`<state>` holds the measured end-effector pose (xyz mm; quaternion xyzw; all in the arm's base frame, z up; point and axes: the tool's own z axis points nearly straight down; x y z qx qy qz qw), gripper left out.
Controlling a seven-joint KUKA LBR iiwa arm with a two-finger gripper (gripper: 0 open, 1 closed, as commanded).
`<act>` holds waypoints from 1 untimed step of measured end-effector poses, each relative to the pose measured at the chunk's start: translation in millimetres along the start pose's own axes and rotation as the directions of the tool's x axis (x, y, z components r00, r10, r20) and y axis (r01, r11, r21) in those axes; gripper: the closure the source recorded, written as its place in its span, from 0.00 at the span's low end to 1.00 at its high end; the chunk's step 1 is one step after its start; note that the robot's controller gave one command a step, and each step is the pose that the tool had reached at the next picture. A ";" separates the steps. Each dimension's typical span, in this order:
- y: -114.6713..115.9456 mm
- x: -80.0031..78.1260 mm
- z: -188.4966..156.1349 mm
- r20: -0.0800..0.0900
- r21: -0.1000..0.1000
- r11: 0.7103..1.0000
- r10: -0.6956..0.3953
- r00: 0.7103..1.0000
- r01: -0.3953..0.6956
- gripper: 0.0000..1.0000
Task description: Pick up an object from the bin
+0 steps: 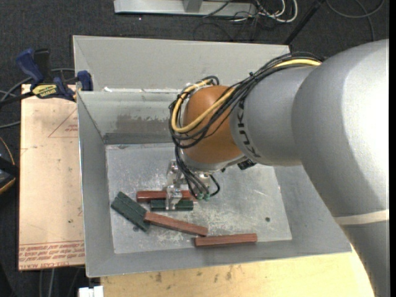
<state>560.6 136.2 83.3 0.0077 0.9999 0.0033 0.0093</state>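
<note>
– hanging low in the bin (279,210), where exactly does the gripper (177,195) sit?

– down near the floor, a little left of the middle. it comes off an orange cover (207,129) on the wrist, with yellow and black cables (183,104) looped round that cover. the thick grey arm (322,116) comes in from the right.

– is it parted or pressed together?

– i cannot tell. the wrist and small wires crowd that spot, so i cannot say whether anything is gripped.

– what lies nearest to it?

– a short red-brown bar (150,195), flat on the floor and running left to right. the gripper is over its right end, and the bar's left part sticks out to the left. just below the gripper there is also a small dark green piece (184,206), partly covered by the tip.

– so which thing is it at?

– that red-brown bar, left of the bin's middle. whether metal touches it, i cannot make out.

– and further out?

– to the lower left lies a dark green flat block (129,210), set at a slant. a long brown stick (177,225) starts at that block's right end and runs down to the right, passing below the gripper. near the front wall sits a second red-brown bar (226,240), almost level, its left end close to the stick's right end. apart from that bar, the right half of the floor is bare scuffed metal.
</note>
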 end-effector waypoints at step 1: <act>-16.0 11.8 -129.9 -0.016 0.005 1.000 -0.030 0.999 0.030 1.00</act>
